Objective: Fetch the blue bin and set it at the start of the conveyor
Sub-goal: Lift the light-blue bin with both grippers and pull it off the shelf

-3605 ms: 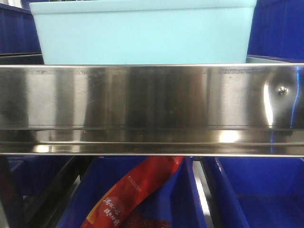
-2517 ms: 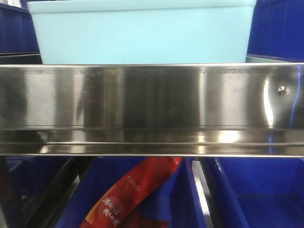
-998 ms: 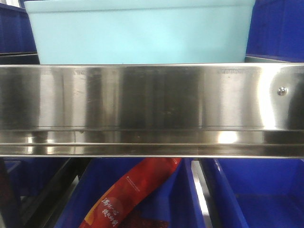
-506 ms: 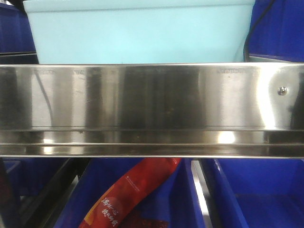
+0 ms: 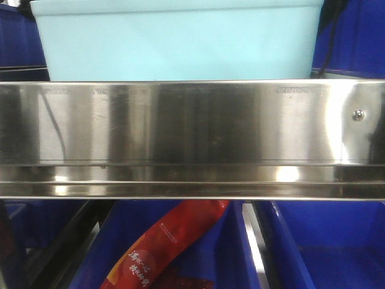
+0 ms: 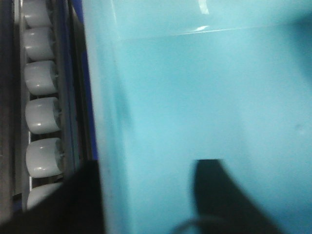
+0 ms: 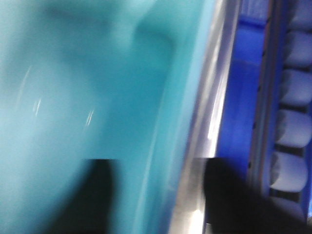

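Left tool (image 6: 146, 195) astride blue bin (image 5: 180, 42) wall — long axis crosswise.

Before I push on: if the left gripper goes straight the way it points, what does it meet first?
Probably the light turquoise rectangular plastic bin: the left gripper straddles its side wall, so the inner finger would likely meet the bin's smooth inside surface first. Depth is unclear.

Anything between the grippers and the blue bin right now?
Nothing visible. The left gripper straddles one side wall of the blue bin, one finger inside and one outside; the right gripper straddles the opposite wall likewise. The right wrist view is blurred.
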Controlling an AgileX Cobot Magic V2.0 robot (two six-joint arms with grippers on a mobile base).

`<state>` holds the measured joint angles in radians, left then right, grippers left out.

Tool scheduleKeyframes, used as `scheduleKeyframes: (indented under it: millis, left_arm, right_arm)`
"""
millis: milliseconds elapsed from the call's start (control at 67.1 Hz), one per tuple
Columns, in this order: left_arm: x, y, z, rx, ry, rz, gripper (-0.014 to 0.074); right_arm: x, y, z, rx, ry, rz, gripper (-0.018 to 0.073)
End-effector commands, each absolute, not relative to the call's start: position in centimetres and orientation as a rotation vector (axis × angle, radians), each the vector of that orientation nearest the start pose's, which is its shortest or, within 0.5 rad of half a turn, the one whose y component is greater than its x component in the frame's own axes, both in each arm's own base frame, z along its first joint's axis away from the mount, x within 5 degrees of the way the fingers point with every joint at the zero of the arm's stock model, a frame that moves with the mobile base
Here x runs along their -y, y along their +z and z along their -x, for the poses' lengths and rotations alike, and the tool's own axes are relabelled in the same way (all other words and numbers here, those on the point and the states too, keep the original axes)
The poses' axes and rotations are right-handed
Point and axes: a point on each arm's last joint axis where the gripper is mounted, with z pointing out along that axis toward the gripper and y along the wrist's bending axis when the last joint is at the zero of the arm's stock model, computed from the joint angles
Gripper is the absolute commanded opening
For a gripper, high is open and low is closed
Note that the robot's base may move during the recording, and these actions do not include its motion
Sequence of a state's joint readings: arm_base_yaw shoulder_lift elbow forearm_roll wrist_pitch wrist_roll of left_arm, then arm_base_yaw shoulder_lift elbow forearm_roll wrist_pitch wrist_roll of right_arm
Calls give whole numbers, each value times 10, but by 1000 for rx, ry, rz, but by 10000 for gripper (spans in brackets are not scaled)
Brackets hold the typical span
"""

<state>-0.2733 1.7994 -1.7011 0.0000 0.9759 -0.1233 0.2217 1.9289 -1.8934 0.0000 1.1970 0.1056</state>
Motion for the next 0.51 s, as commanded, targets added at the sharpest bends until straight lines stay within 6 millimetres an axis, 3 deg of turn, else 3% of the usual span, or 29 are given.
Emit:
scheduleKeyframes:
  millis: [0, 45, 298, 492]
  left_arm:
    - [110, 336, -388, -2547, -185, -175, -7]
    - [110, 336, -388, -2548, -185, -175, -110]
    - [108, 344, -383, -2540, -187, -175, -111]
    - [103, 378, -362, -2487, -199, -176, -111]
  right_arm:
    - [-91, 336, -410, -2686, 103, 139, -112]
    - [-90, 339, -409, -2675, 105, 138, -162]
    - [-89, 357, -401, -2625, 115, 136, -153]
    - [-86, 389, -380, -2557, 129, 137, -153]
